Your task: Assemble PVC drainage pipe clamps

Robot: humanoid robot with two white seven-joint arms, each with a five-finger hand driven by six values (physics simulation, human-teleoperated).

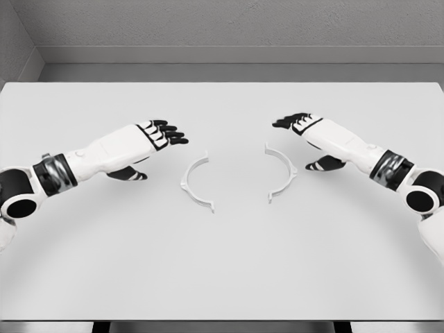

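Observation:
Two white half-ring clamp pieces lie flat on the white table (222,263), their open sides facing each other. The left clamp half (193,182) curves like an opening bracket; the right clamp half (282,172) mirrors it, with a gap between them. My left hand (161,136) hovers just left of and slightly behind the left half, fingers stretched out, thumb hanging below, holding nothing. My right hand (302,128) is at the upper right of the right half, fingers extended too, and holds nothing.
Behind the table's far edge rises a grey wall (236,28). Both forearms come in low across the table from its left and right sides.

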